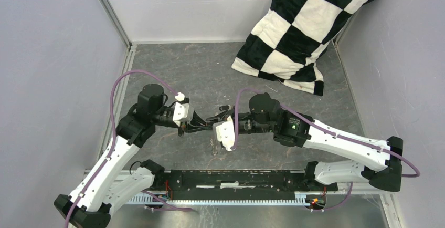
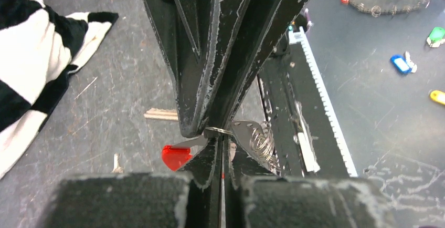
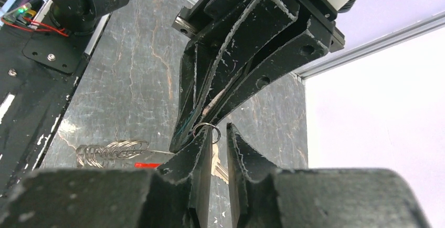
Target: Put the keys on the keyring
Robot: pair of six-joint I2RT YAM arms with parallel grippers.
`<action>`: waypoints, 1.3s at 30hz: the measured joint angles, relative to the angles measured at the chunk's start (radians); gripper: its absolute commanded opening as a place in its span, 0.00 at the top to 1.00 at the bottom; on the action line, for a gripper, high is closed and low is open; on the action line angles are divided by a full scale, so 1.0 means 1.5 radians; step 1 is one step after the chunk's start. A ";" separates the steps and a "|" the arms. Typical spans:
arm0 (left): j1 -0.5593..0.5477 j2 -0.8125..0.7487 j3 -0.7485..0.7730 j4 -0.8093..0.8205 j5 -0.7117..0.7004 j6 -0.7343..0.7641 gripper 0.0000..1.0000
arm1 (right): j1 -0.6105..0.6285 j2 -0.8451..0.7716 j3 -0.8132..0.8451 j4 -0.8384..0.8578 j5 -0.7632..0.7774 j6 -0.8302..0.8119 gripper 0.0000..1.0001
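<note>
Threading is in hand: the keyring (image 3: 207, 124) is pinched in the closed left claw (image 3: 193, 132); the right claw (image 3: 216, 136), at 3 o'clock, is slightly parted. Next, precise alignment at the ring is judged necessary.

Dark grey marbled desk (image 1: 173, 65) here. A black-and-white checked pillow (image 1: 309, 28) lies on it, well beyond the right hand (image 3: 216, 132) and off to its right. A small key (image 2: 160, 114) lies flat just past that hand.
</note>
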 measured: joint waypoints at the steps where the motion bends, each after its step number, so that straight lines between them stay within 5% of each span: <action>1: -0.001 -0.003 -0.004 0.017 0.003 -0.020 0.98 | -0.004 -0.001 0.002 0.001 -0.007 0.005 0.75; 17: -0.006 -0.048 -0.076 0.249 0.040 -0.218 0.98 | -0.069 -0.023 0.020 -0.003 -0.143 0.094 0.70; 39: -0.006 -0.108 -0.127 0.321 0.059 -0.238 0.98 | -0.124 0.091 0.151 -0.096 -0.337 0.184 0.65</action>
